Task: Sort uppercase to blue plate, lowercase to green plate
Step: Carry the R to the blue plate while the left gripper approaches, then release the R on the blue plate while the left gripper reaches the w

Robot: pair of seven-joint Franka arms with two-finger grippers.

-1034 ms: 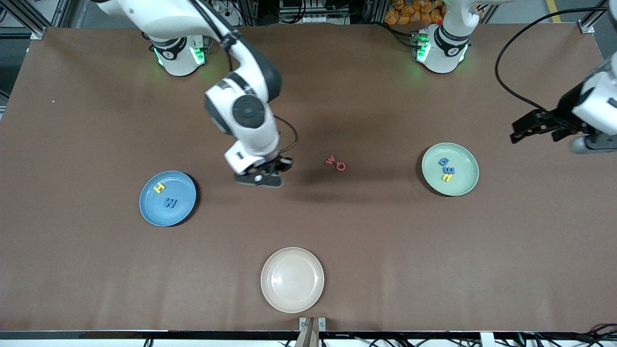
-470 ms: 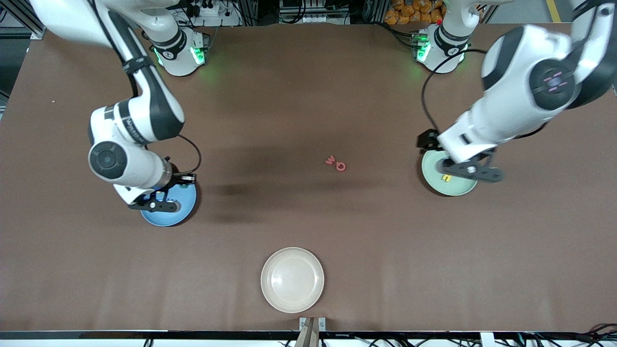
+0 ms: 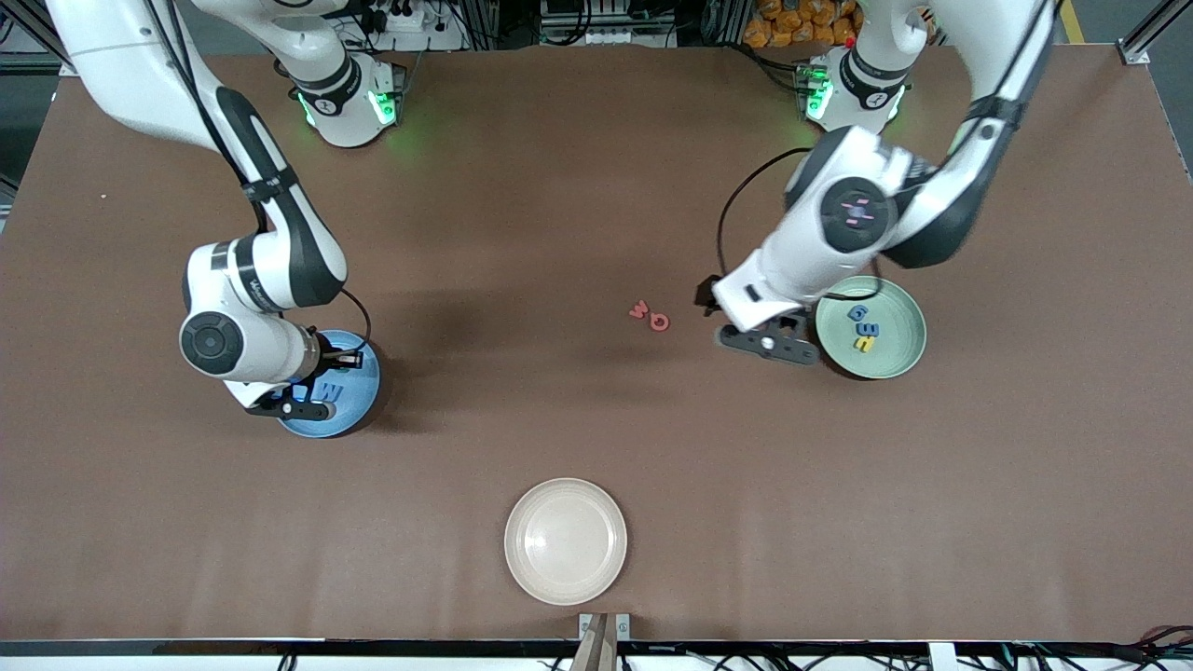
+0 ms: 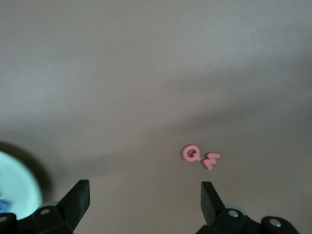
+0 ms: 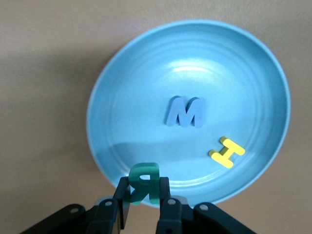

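My right gripper (image 3: 296,403) hangs over the blue plate (image 3: 362,375), shut on the teal-green R (image 5: 144,183). On that plate (image 5: 141,87) lie the blue M (image 5: 185,111) and the yellow H (image 5: 226,152). My left gripper (image 3: 769,343) is open with nothing in it, over bare table beside the green plate (image 3: 902,359). That plate holds the blue g (image 3: 857,313), the blue m (image 3: 869,329) and a yellow lowercase letter (image 3: 864,344). The red Q (image 3: 659,322) and red m (image 3: 638,309) lie touching mid-table, also in the left wrist view as Q (image 4: 191,153) and m (image 4: 211,160).
A cream-white plate (image 3: 565,540) sits with nothing on it near the table's front edge, nearer the front camera than the red letters. The brown tabletop (image 3: 596,186) is otherwise bare.
My right arm carried the R from mid-table to above the blue plate. My left arm swung in from the table's end, passed over the green plate and now hangs beside it toward the red letters.
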